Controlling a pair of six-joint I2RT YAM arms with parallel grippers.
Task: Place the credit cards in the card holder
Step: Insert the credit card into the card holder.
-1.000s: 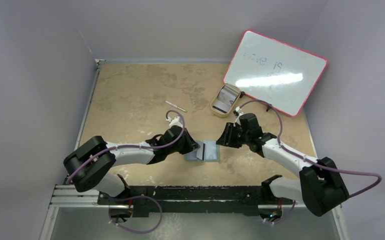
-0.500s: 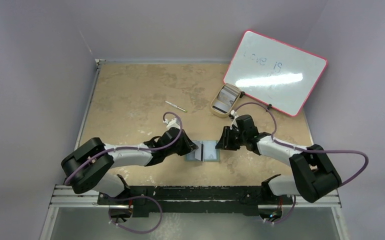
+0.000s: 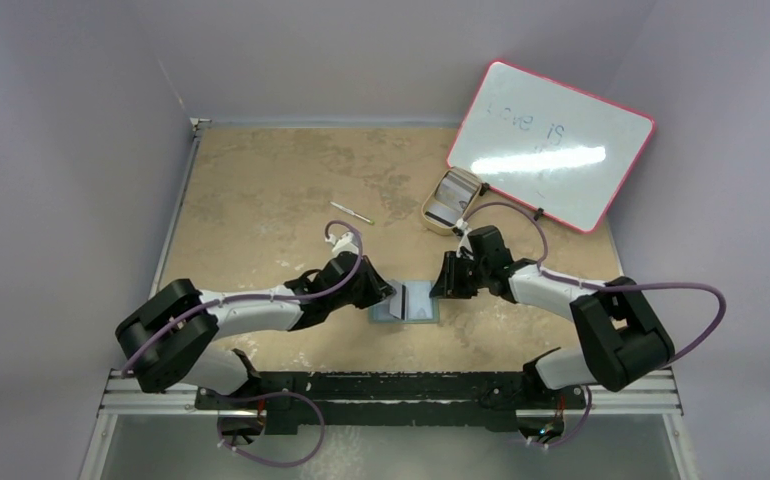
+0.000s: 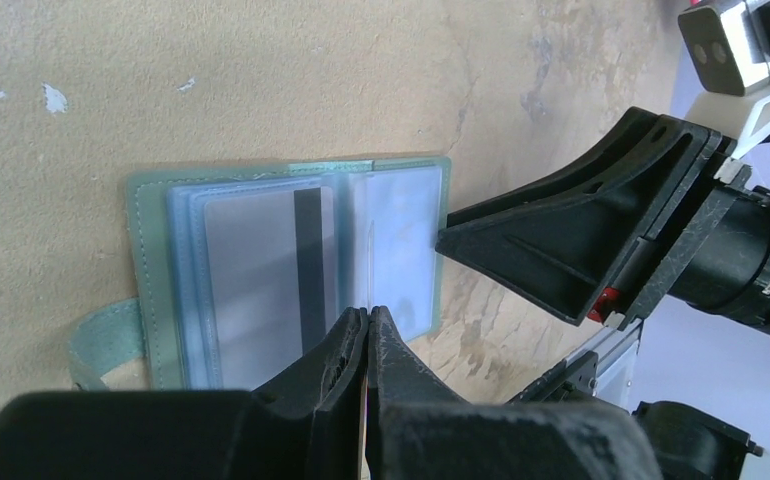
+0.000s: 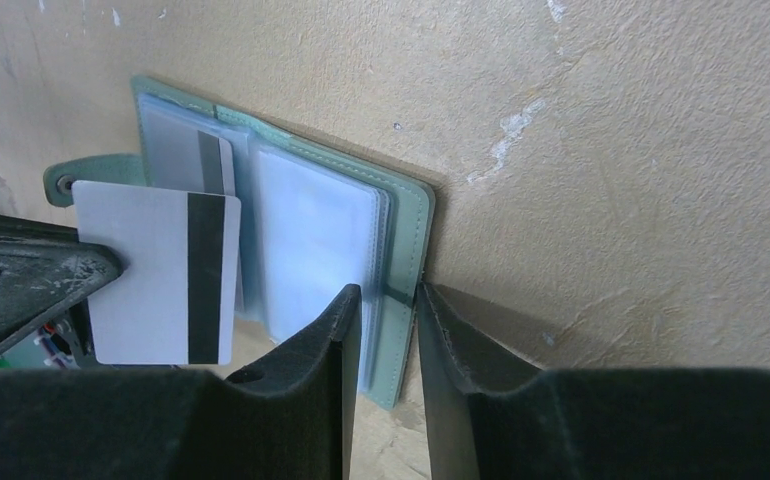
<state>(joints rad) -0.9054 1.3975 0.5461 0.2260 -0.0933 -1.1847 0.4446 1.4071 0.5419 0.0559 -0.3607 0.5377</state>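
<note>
The card holder (image 3: pixel 418 304) lies open on the table, grey-green with pale blue pockets; it also shows in the left wrist view (image 4: pixel 147 270) and the right wrist view (image 5: pixel 413 235). One credit card (image 4: pixel 261 270) with a dark band sits in its left pocket. My left gripper (image 3: pixel 392 297) is shut on another credit card (image 5: pixel 156 275), held on edge just above the holder's middle fold. My right gripper (image 3: pixel 445 284) stands at the holder's right edge. Its jaws are a little apart, one on each side of the cover's rim (image 5: pixel 389 290).
A beige oval tray (image 3: pixel 433 213) holding more cards stands behind the holder to the right. A pink-edged whiteboard (image 3: pixel 551 145) leans at the back right. A thin pen (image 3: pixel 352 212) lies behind the left gripper. The two grippers are close together over the holder.
My right gripper has come down onto the holder's right edge. My left gripper has barely moved and keeps the card.
</note>
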